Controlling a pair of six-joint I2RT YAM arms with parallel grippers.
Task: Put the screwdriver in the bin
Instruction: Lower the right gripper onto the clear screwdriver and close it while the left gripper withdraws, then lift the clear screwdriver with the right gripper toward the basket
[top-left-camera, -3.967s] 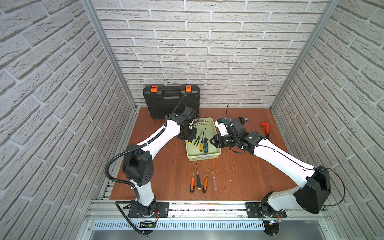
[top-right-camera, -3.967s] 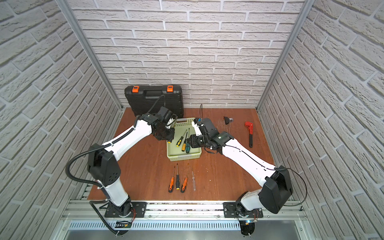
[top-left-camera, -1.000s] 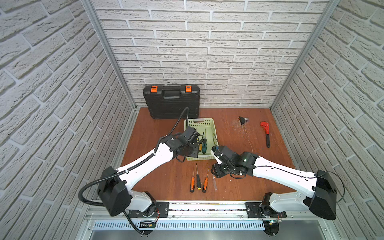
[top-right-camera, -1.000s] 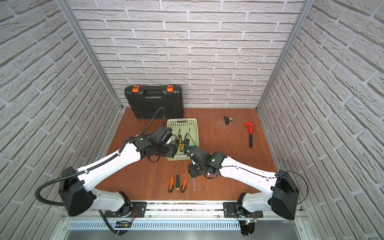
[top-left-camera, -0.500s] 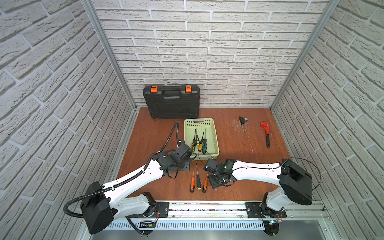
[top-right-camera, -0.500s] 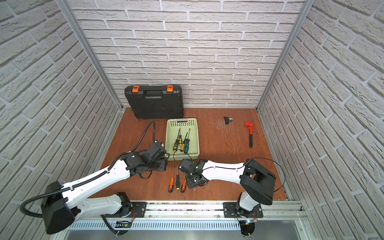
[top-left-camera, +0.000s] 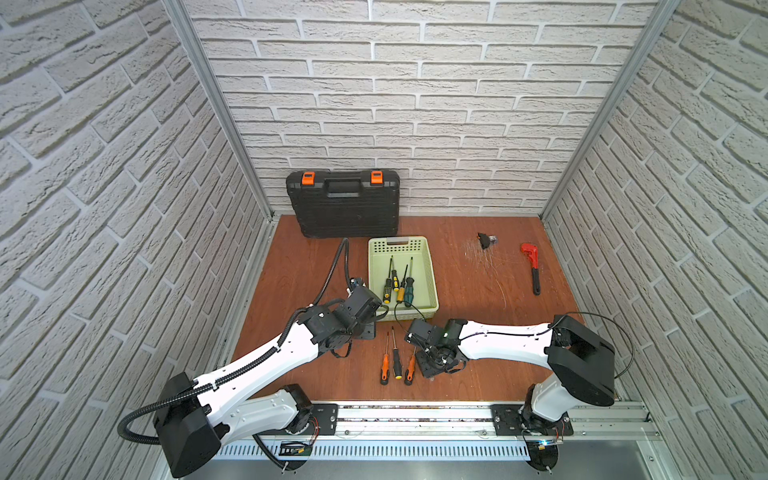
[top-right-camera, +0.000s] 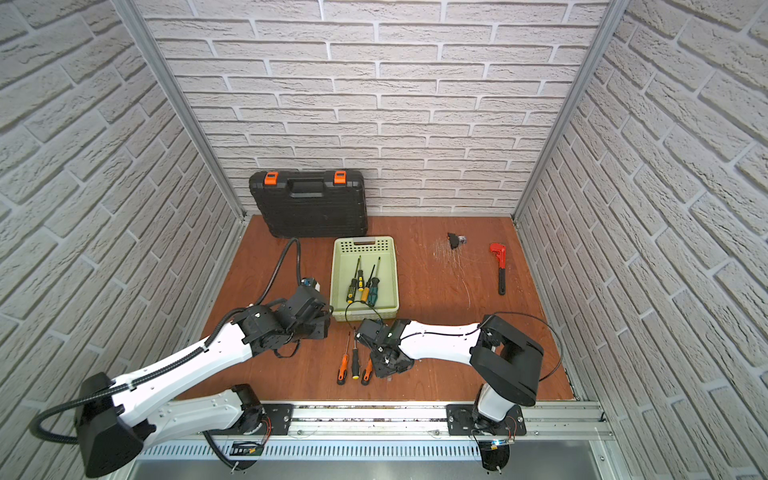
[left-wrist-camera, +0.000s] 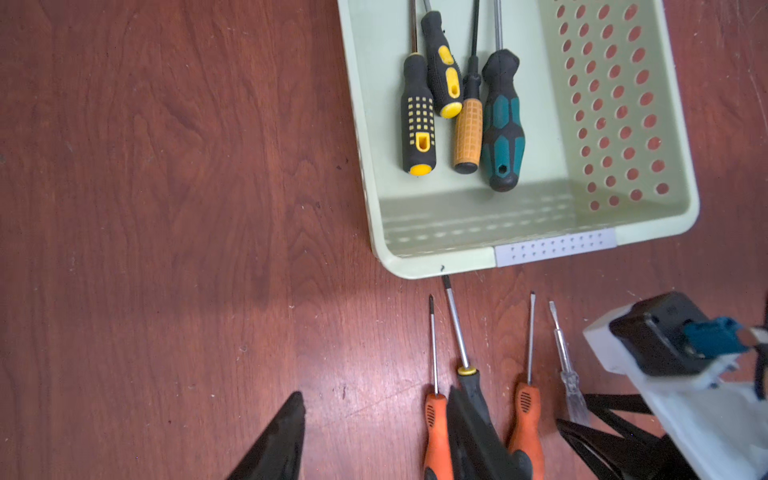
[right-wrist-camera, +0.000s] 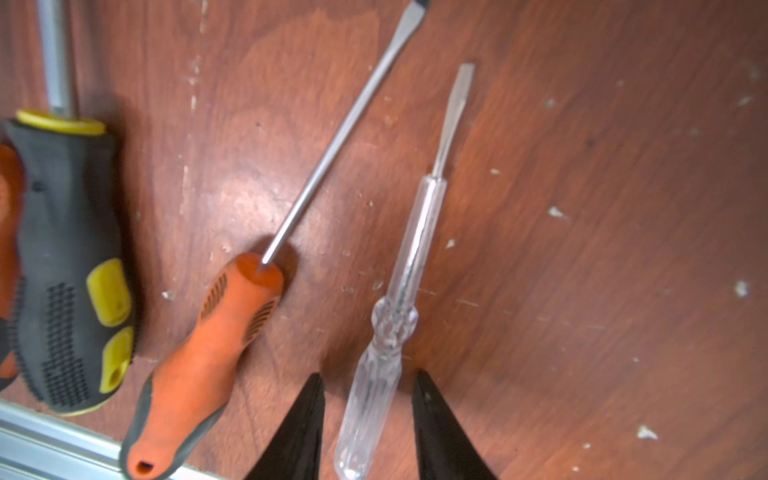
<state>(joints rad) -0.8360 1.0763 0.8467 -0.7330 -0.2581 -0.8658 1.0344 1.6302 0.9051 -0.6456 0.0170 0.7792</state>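
Straddling the clear-handled screwdriver (right-wrist-camera: 386, 332), the right gripper (right-wrist-camera: 368, 374) sets one black finger on each side of the handle. The jaws are apart, with a sliver of wood showing on both sides, so nothing is clamped. That screwdriver lies flat on the brown table (top-left-camera: 299, 266), blade aimed at the bin (top-left-camera: 422, 270). It is at 6 o'clock from the bin, near its front end but outside it. In both top views the gripper hides it.

Just beside it at 9 o'clock lies an orange-handled screwdriver (right-wrist-camera: 216, 353), not touching. Further round at 9 comes a black-and-yellow-handled screwdriver (right-wrist-camera: 66, 257), then a second orange-handled screwdriver (top-left-camera: 384, 370).

Inside the pale green bin, four screwdrivers (left-wrist-camera: 467, 129) lie side by side, handles towards 6 o'clock.

Over at 7 o'clock of the bin, by its front corner, is the left gripper (left-wrist-camera: 374, 392), fingers spread wide and gripping nothing.

Further out, a black tool case (top-left-camera: 343, 208) with orange latches stands against the back wall at 11 o'clock. A small black object (top-left-camera: 483, 240) sits at 2 o'clock, and a red pipe wrench (top-left-camera: 532, 266) lies at 3 o'clock, well apart.
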